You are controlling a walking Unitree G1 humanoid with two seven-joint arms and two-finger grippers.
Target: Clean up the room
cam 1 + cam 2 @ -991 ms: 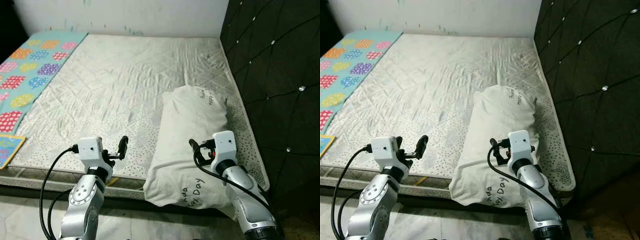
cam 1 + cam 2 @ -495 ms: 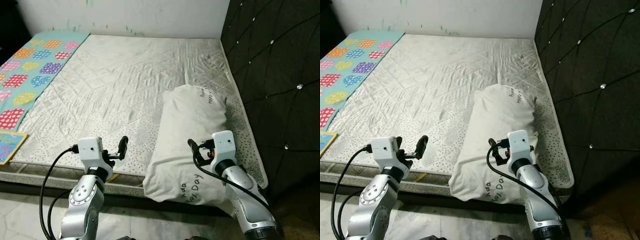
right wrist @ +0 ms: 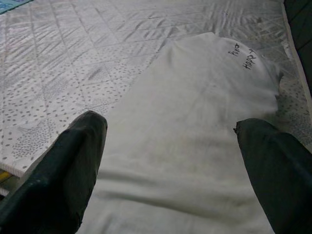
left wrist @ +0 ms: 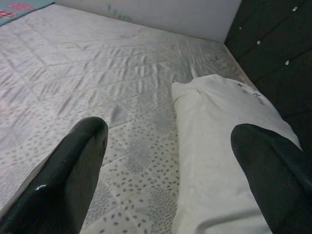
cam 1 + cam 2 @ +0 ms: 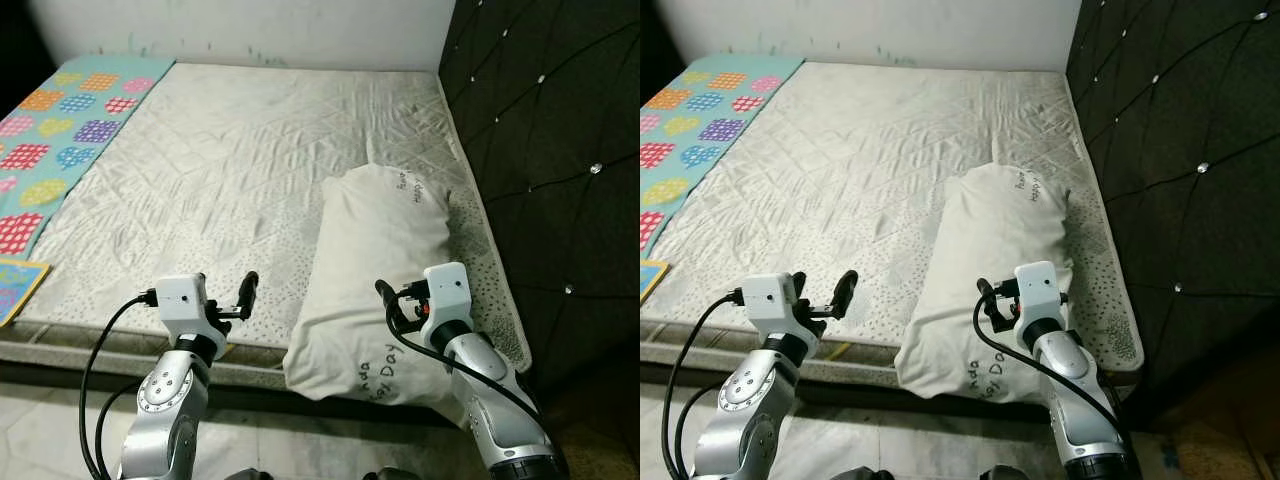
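While the pillow (image 5: pixel 375 270) overhangs the mattress (image 5: pixel 230 160), its printed lettering stays partly readable.

one pillow (image 5: pixel 375 270); one mattress (image 5: pixel 230 160); one patterned blanket (image 5: pixel 50 150); one padded headboard (image 5: pixel 545 150); two robot arms

A bed (image 5: pixel 250 150) with a quilted white mattress stands against a pale wall (image 5: pixel 250 25) at top, a dark tufted headboard (image 5: pixel 550 150) at right, pale floor (image 5: pixel 40 430) below.
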